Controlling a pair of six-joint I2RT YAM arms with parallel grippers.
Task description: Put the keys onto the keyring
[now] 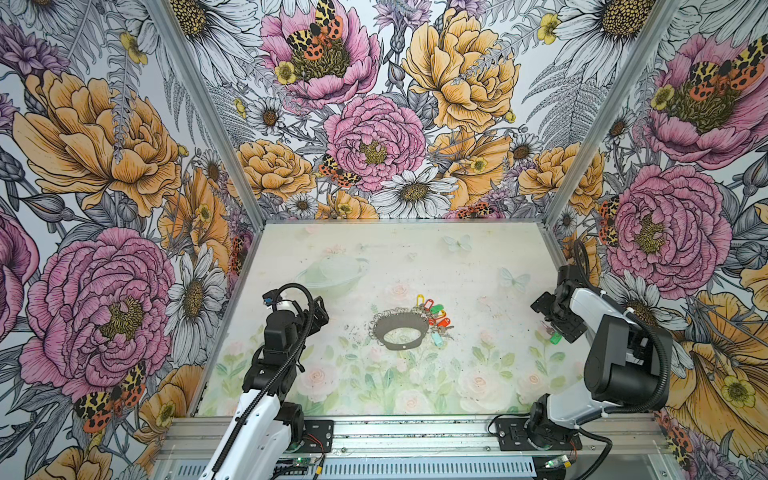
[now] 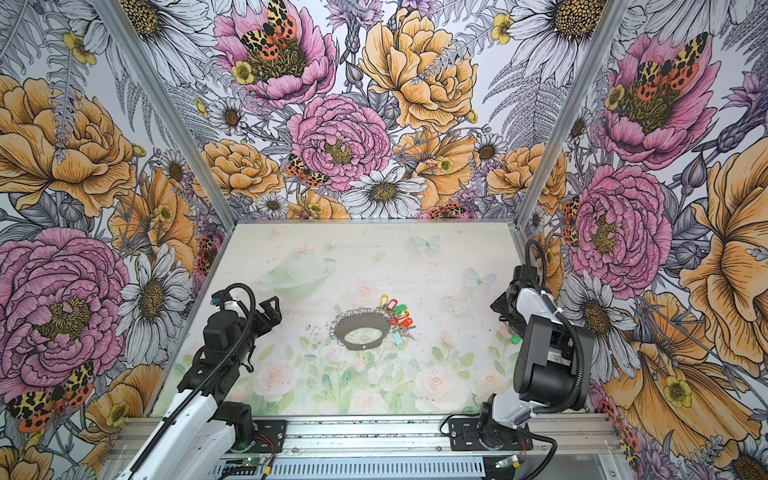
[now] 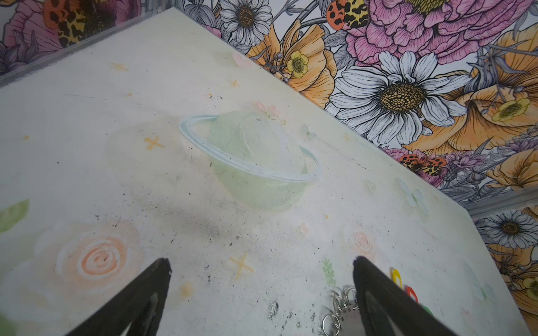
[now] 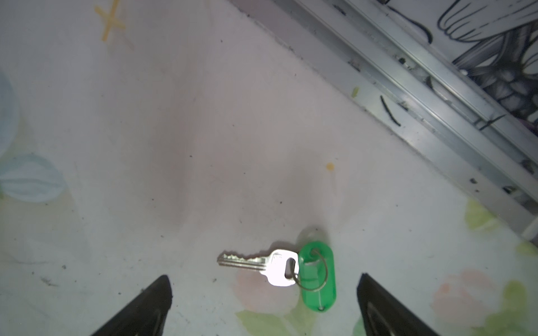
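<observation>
The keyring [image 1: 395, 323] [image 2: 360, 326], a flat grey hoop fringed with small silver rings, lies mid-table. Several keys [image 1: 432, 316] [image 2: 398, 316] with red, yellow, orange and green tags are bunched at its right side. One loose silver key [image 4: 273, 269] with a green tag [image 4: 317, 276] [image 1: 555, 337] [image 2: 515, 339] lies near the right edge. My right gripper [image 4: 263, 280] [image 1: 555, 322] hovers over it, open and empty. My left gripper [image 3: 262, 263] [image 1: 319, 309] [image 2: 270, 309] hangs open left of the keyring, whose ring chain [image 3: 339, 305] shows beside one finger.
Flowered walls close the table on three sides. An aluminium frame rail [image 4: 422, 96] runs along the right edge close to the loose key. A front rail [image 1: 415, 432] carries both arm bases. The mat's printed planet [image 3: 256, 157] is flat.
</observation>
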